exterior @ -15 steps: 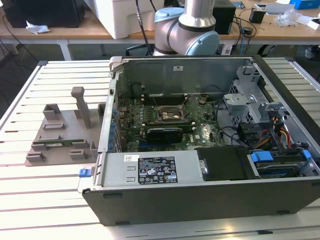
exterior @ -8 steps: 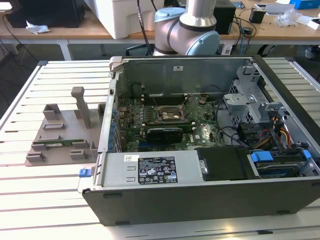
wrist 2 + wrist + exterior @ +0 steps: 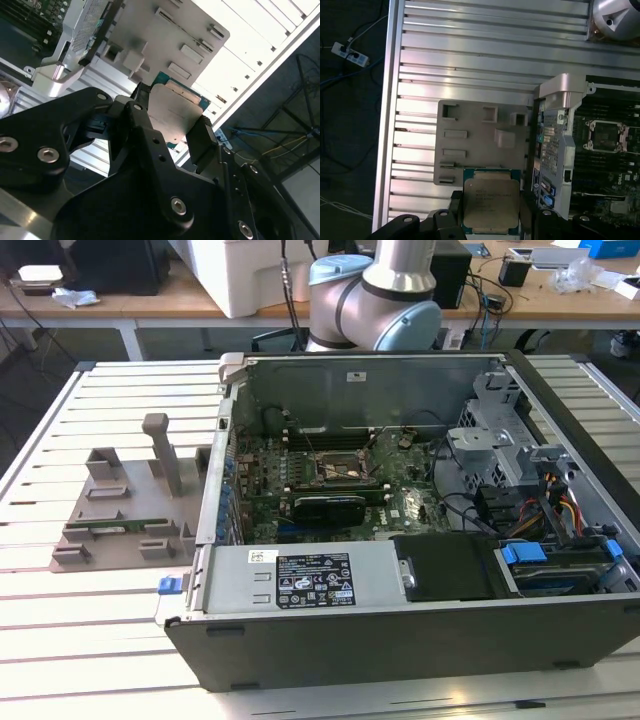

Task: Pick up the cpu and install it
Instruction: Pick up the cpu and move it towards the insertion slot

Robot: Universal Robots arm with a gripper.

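The cpu (image 3: 490, 202) is a flat square chip with a silvery top and a green rim. It sits between my gripper's (image 3: 491, 214) black fingers (image 3: 526, 212), which are shut on two opposite edges. The second wrist view shows the cpu (image 3: 172, 107) from its other side, clamped in the gripper (image 3: 172, 120). Chip and gripper hang high above the slatted table, over the edge of the grey fixture plate (image 3: 480, 140). The open motherboard socket (image 3: 607, 136) lies inside the computer case (image 3: 400, 640), off to one side of the chip; in the exterior view the socket (image 3: 345, 470) is mid-board.
The arm (image 3: 375, 290) rises behind the case. The grey fixture plate (image 3: 120, 510) with upright posts and a thin green memory stick (image 3: 115, 530) lies at the exterior view's left of the case. Drive bays and cables (image 3: 540, 500) fill the case's other end. The slatted table (image 3: 90, 640) surrounds everything.
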